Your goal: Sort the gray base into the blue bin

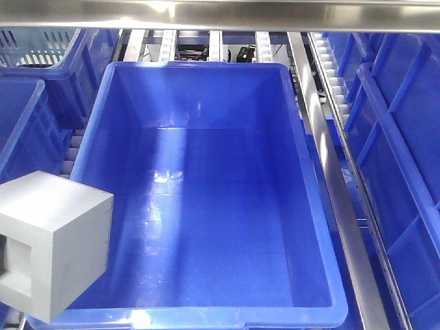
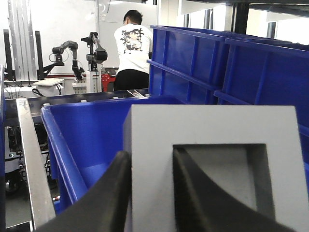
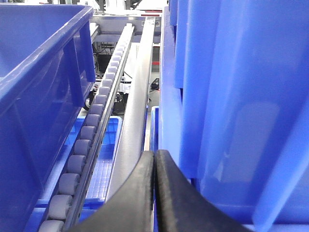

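Nearest the left wrist lens, two black fingers (image 2: 193, 193) of the left gripper (image 2: 150, 203) pinch one wall of the gray base (image 2: 212, 130): one finger sits outside the block's left face, the other reaches into its square recessed opening. In the front view the gray base (image 1: 58, 244) fills the lower left of the frame, overlapping the near left corner of the blue bin (image 1: 313, 206), its recessed face turned left; whether it touches the rim cannot be told. The bin's floor shows only bare glossy blue plastic with light glare.

Closest to the right wrist lens, the right gripper (image 3: 155, 193) has its two black fingers pressed together with nothing between them, low in the centre of that frame.

Other blue totes (image 1: 405, 137) stand along the right edge and upper left of the front view, and a pale slatted basket (image 1: 34, 45) sits in the upper left corner. The containers rest on roller conveyor tracks (image 3: 91, 140) with metal rails (image 1: 337, 185) between lanes. Across the top of the front view runs a shiny steel beam (image 1: 220, 14). At the upper centre of the left wrist view, a person in a white shirt (image 2: 131, 48) stands with back turned, beside another robot arm (image 2: 72, 53) at upper left.
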`<state>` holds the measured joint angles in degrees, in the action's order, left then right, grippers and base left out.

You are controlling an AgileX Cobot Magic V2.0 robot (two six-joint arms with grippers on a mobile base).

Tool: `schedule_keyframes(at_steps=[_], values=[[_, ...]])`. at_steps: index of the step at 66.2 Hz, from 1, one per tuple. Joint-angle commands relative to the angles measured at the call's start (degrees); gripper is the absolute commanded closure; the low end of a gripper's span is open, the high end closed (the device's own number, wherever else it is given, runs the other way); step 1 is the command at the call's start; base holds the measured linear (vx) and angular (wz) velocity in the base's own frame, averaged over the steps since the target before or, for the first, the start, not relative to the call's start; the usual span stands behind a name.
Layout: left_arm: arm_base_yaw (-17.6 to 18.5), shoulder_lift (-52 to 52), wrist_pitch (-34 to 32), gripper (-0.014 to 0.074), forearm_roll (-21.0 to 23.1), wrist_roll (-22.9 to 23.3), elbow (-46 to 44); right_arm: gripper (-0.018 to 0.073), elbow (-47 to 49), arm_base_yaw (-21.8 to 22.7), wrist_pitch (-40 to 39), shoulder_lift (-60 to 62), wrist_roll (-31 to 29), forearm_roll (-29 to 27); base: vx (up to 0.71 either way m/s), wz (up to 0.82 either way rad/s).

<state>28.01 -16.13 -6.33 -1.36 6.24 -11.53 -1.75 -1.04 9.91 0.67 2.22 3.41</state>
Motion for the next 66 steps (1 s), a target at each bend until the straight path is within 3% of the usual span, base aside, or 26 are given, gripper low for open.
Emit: schedule_keyframes(at_steps=[1, 20, 32, 54, 66], values=[[0.17, -0.34, -7.96, 0.0602, 0.57, 0.29, -1.69, 0.0568, -0.83, 0.26, -4.23, 0.66, -0.31, 0.35, 0.0, 0.0], [0.17, -4.93, -6.78, 0.0592, 0.57, 0.4, -6.24, 0.0568, -0.83, 0.26, -4.23, 0.66, -0.31, 0.35, 0.0, 0.0], [0.17, -17.07, -0.7, 0.0592, 0.57, 0.4, -16.72, 0.0568, -0.83, 0.26, -4.23, 0.66, -0.31, 0.35, 0.0, 0.0], [0.22, -40.79, 4.2, 0.0579, 0.57, 0.4, -30.9, 0.0568, -0.83, 0.26, -4.23, 0.66, -0.31, 0.35, 0.0, 0.0], [2.87, -51.18, 7.11, 0.0569, 0.52, 0.18, -38.33, 0.0568, -0.83, 0.26, -4.23, 0.66, -0.31, 0.35, 0.0, 0.0]])
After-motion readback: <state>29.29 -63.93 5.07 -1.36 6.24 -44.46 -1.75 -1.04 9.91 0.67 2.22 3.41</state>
